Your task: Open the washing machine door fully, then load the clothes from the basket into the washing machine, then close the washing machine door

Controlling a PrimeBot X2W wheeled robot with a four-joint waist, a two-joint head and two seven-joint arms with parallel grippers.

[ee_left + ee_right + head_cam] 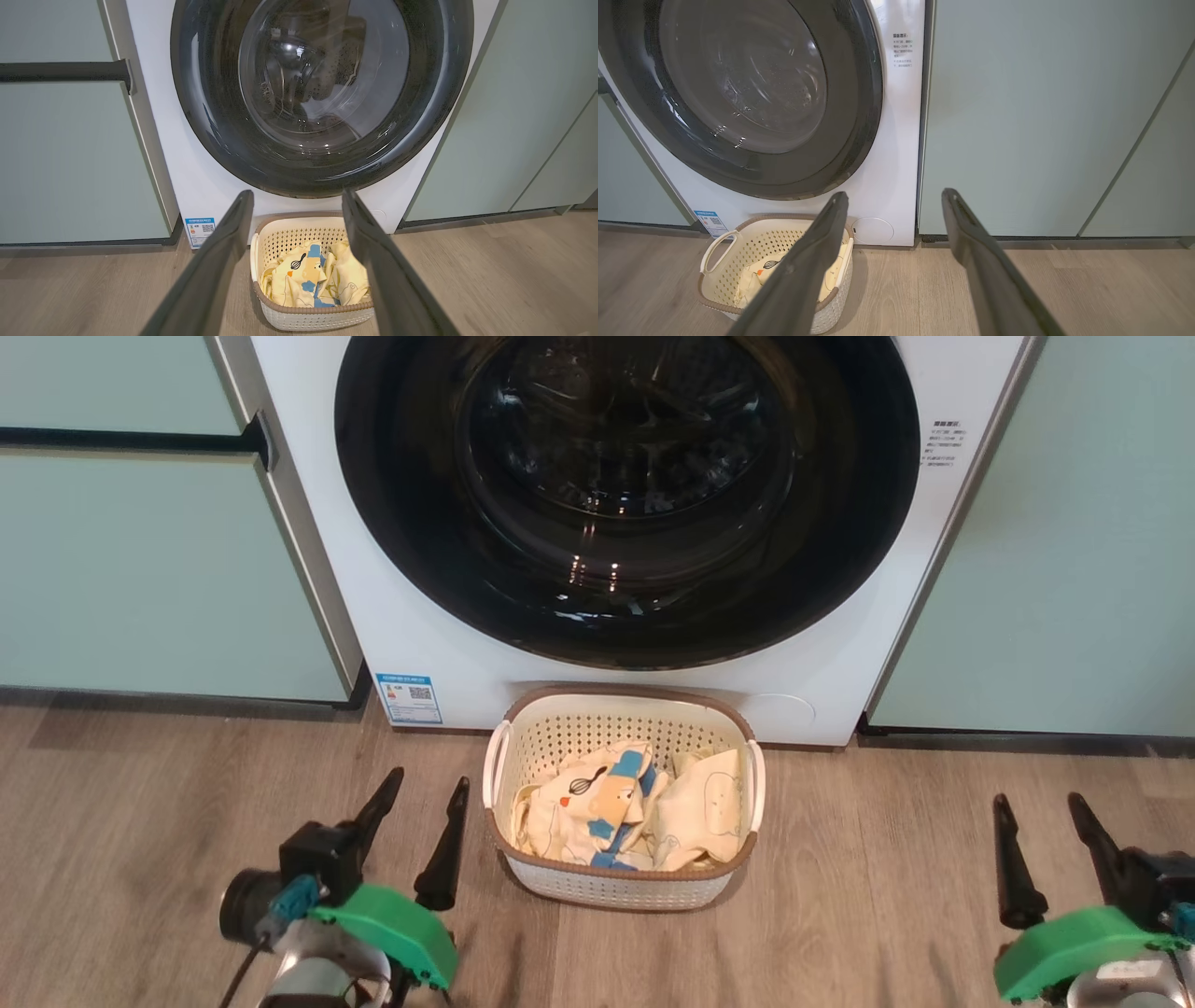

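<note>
While the washing machine (pixel 392 616) fills the head view at twelve o'clock, white-fronted and set between pale green cabinets (pixel 140 569) at nine and three o'clock, its round washing machine door (pixel 392 504) sits shut against the front, with a wide glossy black rim around a clear glass bowl that shows the steel drum behind it. Below lies a wood-look floor (pixel 840 896). On it stands the basket (pixel 616 891), cream with perforated sides, a brown rim and white loop handles, at six o'clock from the door and just in front of the machine's base. The left gripper (pixel 428 779) hangs over the floor at about eight o'clock from the basket, near its left side, jaws apart and holding nothing. The right gripper (pixel 1038 799) hangs at about four o'clock from the basket, well apart from it, jaws likewise spread and bare. Inside the basket lie the clothes (pixel 597 803), crumpled pale yellow fabric with cartoon prints and blue patches. A small blue sticker (pixel 408 698) sits at the machine's seven o'clock corner.
</note>
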